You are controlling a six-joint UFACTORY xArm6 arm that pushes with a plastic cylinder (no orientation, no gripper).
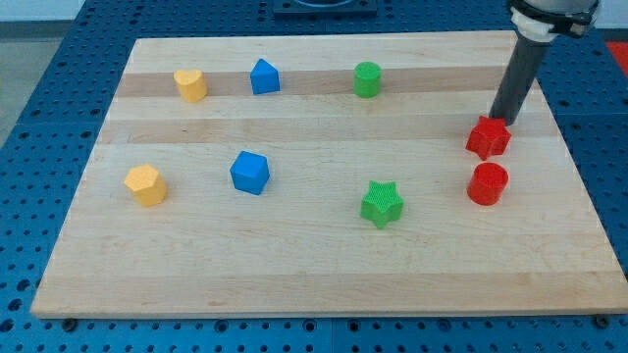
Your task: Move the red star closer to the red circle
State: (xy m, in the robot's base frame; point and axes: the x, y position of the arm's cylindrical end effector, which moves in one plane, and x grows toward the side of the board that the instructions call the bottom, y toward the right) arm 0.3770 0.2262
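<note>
The red star lies at the view's right on the wooden board. The red circle stands just below it, a small gap between them. My tip is at the star's upper right edge, touching or nearly touching it. The dark rod rises from there toward the view's top right.
A green star lies left of the red circle. A green circle, a blue block and a yellow heart stand along the top. A blue block and a yellow block lie at the left.
</note>
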